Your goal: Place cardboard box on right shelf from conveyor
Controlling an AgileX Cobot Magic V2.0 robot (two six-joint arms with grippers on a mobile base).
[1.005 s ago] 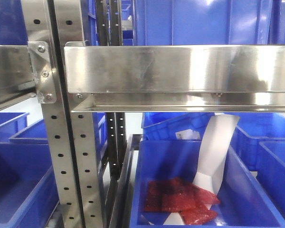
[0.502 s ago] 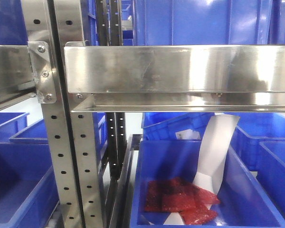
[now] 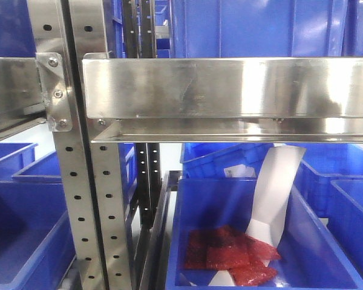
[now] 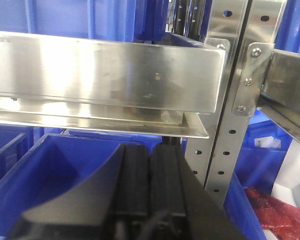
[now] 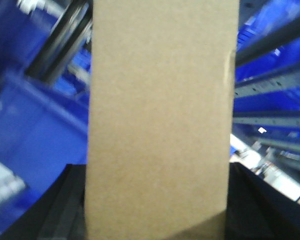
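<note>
In the right wrist view the tan cardboard box [image 5: 160,115] fills the middle of the picture. It stands upright between the black fingers [image 5: 65,210] of my right gripper [image 5: 157,215], which is shut on its two sides. The right shelf [image 3: 230,87] is a polished steel rail across the front view, and its end shows at the right edge of the left wrist view [image 4: 290,85]. My left gripper [image 4: 150,150] is shut with nothing in it, and hangs over a blue bin below the left rail. The conveyor is out of view. Neither gripper shows in the front view.
Perforated steel uprights [image 3: 78,181] separate the right shelf from a left shelf rail [image 4: 105,75]. Blue bins [image 3: 24,229] sit below and above the rails. The bin [image 3: 187,205] under the right shelf holds red packets [image 3: 230,254] and a curled white sheet [image 3: 272,193].
</note>
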